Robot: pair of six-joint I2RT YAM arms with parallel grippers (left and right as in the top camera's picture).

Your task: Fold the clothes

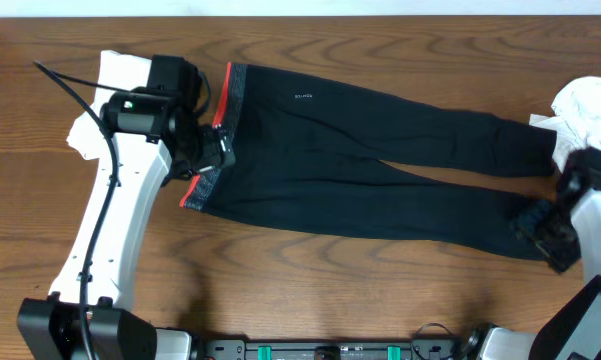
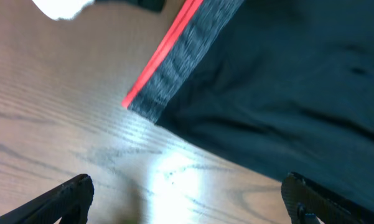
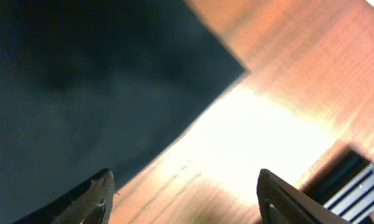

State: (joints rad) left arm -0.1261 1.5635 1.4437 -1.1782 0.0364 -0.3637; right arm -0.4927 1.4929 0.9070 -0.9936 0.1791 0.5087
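Note:
Black leggings [image 1: 360, 160] lie flat across the wooden table, with a grey waistband edged in red [image 1: 225, 110] at the left and the leg ends at the right. My left gripper [image 1: 208, 160] is open and hovers over the waistband's lower corner [image 2: 150, 107]; bare wood shows between its fingers [image 2: 187, 199]. My right gripper [image 1: 550, 235] is open above the lower leg's end [image 3: 99, 93], over its hem corner, with bare wood between its fingers [image 3: 187, 199].
A white garment [image 1: 590, 105] is bunched at the right edge, touching the upper leg's end. Another white cloth [image 1: 85, 130] lies under the left arm at the far left. A black strip [image 3: 355, 180] runs along the table's front edge.

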